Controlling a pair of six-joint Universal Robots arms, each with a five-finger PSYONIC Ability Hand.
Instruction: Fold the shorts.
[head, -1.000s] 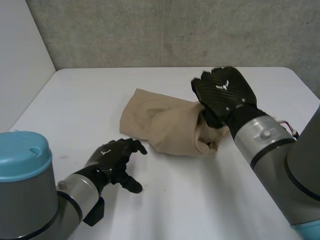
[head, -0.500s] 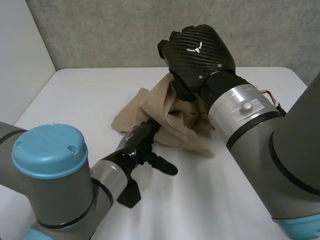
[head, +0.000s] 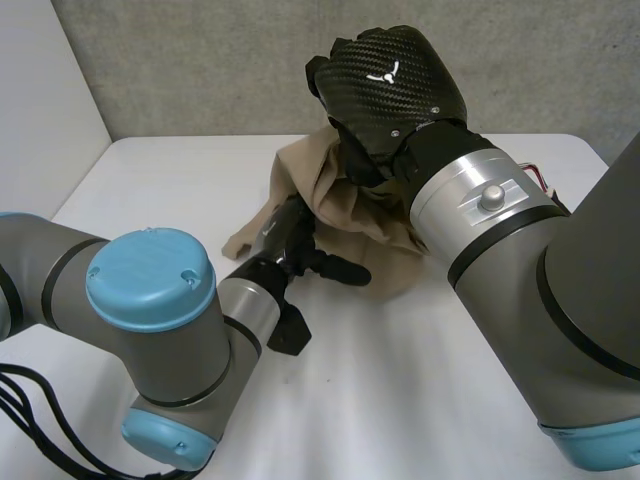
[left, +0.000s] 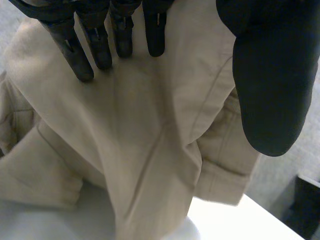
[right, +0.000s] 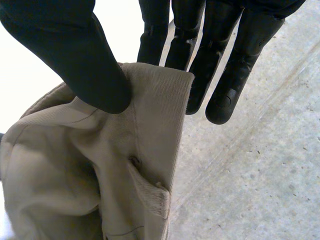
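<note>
The shorts (head: 345, 205) are lifted higher now, pinched by the right hand (head: 392, 92). The left hand (head: 290, 240) is reaching in at them, it seems, fingers (left: 80, 57) straight, for a grasp.

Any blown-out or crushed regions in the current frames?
Right wrist view: the table behind the shorts washes out to plain white. Left wrist view: the thumb of the left hand is a flat black mass, no detail. Head view: even light, with the weave on the right hand readable.

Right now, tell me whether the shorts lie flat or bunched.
Bunched and lifted: the right hand pinches the shorts by the waistband; cloth hangs in folds.
</note>
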